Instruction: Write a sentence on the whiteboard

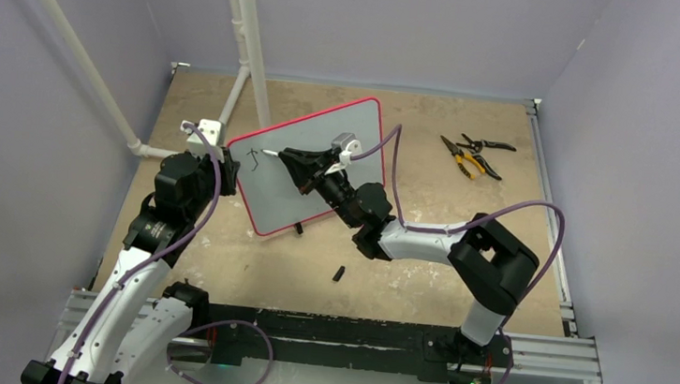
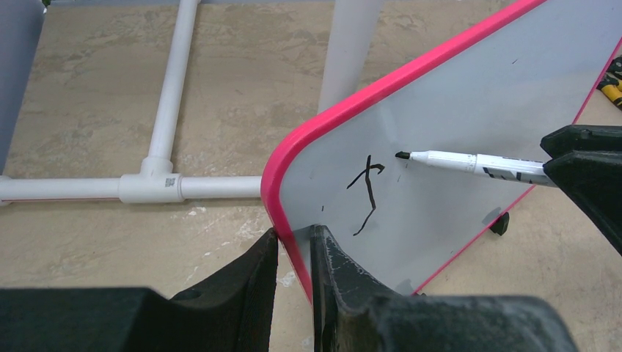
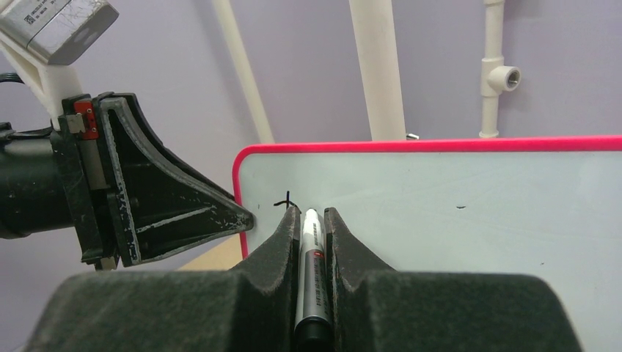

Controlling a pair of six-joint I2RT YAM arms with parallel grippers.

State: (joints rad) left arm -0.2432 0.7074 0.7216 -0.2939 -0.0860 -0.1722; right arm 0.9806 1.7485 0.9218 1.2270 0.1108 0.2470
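R gripper (image 3: pixel 312 214) clamps marker (image 2: pixel 469 163), L gripper (image 2: pixel 293 233) pins whiteboard (image 2: pixel 477 95) edge — best: light tip pressure, slow strokes; only first letter (image 2: pixel 367 191) done.

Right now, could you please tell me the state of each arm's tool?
Left tool: closed on the rim of the whiteboard.
Right tool: closed on the marker.
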